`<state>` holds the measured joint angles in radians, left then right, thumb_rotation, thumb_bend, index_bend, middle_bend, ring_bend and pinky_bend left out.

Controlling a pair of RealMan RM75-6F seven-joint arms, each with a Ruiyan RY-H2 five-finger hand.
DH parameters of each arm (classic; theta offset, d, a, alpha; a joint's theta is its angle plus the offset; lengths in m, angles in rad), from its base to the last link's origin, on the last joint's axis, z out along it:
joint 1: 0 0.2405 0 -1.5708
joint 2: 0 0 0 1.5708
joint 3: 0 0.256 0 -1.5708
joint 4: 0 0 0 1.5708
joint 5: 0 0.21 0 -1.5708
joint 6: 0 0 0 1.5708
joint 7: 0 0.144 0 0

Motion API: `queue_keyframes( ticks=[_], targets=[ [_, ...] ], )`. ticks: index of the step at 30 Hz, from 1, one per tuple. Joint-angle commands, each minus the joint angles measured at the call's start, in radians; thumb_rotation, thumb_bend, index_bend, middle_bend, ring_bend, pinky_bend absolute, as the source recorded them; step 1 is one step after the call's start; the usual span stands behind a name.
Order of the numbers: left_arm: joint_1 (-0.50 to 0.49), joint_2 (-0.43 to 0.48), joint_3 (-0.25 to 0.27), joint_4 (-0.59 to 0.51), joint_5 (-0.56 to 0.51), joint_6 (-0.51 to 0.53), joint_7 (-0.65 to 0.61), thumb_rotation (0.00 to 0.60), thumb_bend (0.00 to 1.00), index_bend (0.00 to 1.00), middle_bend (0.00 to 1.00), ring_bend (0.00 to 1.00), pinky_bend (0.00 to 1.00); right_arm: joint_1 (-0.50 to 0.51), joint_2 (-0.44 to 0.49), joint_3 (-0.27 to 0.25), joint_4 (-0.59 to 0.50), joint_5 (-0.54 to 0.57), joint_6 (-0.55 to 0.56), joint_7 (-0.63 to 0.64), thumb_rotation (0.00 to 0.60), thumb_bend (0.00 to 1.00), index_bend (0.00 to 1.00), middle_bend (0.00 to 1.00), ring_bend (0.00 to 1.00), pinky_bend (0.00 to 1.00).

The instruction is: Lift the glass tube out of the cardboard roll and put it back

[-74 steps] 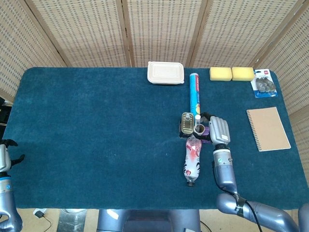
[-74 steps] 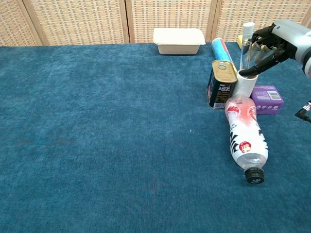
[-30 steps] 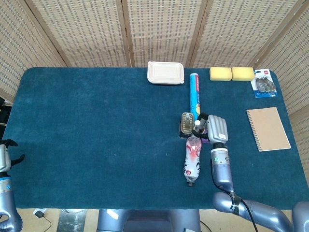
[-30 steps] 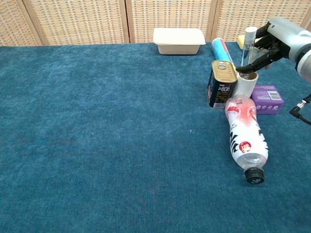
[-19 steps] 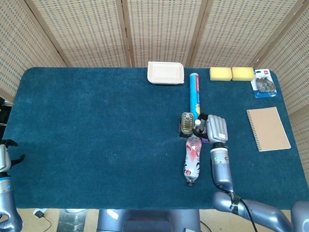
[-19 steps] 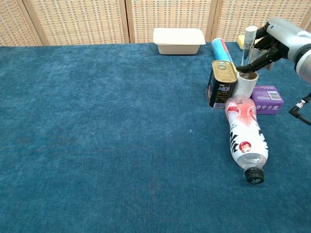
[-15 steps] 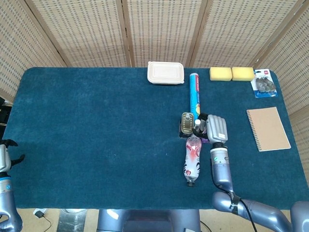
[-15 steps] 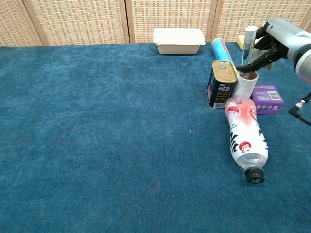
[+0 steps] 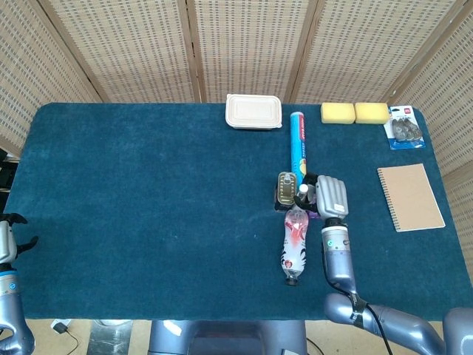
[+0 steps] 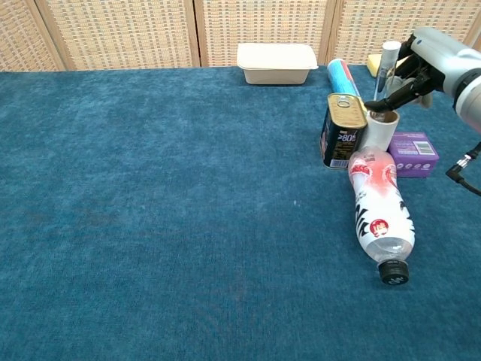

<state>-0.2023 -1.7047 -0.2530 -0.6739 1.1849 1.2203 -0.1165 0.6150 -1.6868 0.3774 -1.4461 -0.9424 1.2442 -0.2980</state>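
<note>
A white cardboard roll [image 10: 381,129] stands upright between a tin can and a purple box. The clear glass tube [image 10: 385,74] leans slightly above it, its lower end at the roll's mouth. My right hand [image 10: 422,62] pinches the tube near the middle from the right. In the head view my right hand [image 9: 332,195] covers most of the roll, and only the glass tube's top [image 9: 303,189] shows beside it. My left hand [image 9: 9,238] hangs at the table's near left edge, fingers apart and holding nothing.
A tin can [image 10: 343,131] touches the roll's left side; a purple box [image 10: 412,154] lies to its right. A plastic bottle [image 10: 379,212] lies in front. Behind are a blue cylinder [image 10: 342,75], a lidded food box [image 10: 276,62] and sponges [image 9: 355,112]; a notebook [image 9: 411,197] lies to the right.
My right hand has shifted slightly left. The tube leans slightly more, with its lower end still at the roll's mouth.
</note>
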Motion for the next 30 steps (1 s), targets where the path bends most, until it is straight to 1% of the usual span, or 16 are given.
queue_keyframes(
  ticks=[1, 14, 25, 30],
  targets=[
    [0.0, 0.0, 0.0, 0.0, 0.0, 0.0, 0.0, 0.6, 0.15, 0.48, 0.43, 0.24, 0.33, 0.0, -0.001, 0.001, 0.001, -0.001, 0.0, 0.001, 0.6, 0.31, 0.63, 0.8, 0.82, 0.77],
    [-0.001, 0.0, 0.0, 0.0, 0.0, -0.001, 0.0, 0.6, 0.15, 0.47, 0.43, 0.24, 0.33, -0.001, -0.01, 0.002, 0.014, -0.027, 0.008, 0.024, 0.6, 0.33, 0.67, 0.84, 0.86, 0.82],
    [0.0, 0.001, 0.0, -0.001, 0.0, -0.001, 0.0, 0.6, 0.15, 0.48, 0.43, 0.24, 0.33, -0.001, -0.016, 0.0, 0.026, -0.045, 0.008, 0.037, 0.6, 0.34, 0.73, 0.9, 0.92, 0.84],
    [0.0, 0.0, 0.0, -0.001, 0.0, -0.001, 0.0, 0.6, 0.15, 0.48, 0.43, 0.24, 0.33, -0.002, -0.016, 0.002, 0.025, -0.05, 0.008, 0.044, 0.6, 0.35, 0.74, 0.91, 0.93, 0.85]
  ],
)
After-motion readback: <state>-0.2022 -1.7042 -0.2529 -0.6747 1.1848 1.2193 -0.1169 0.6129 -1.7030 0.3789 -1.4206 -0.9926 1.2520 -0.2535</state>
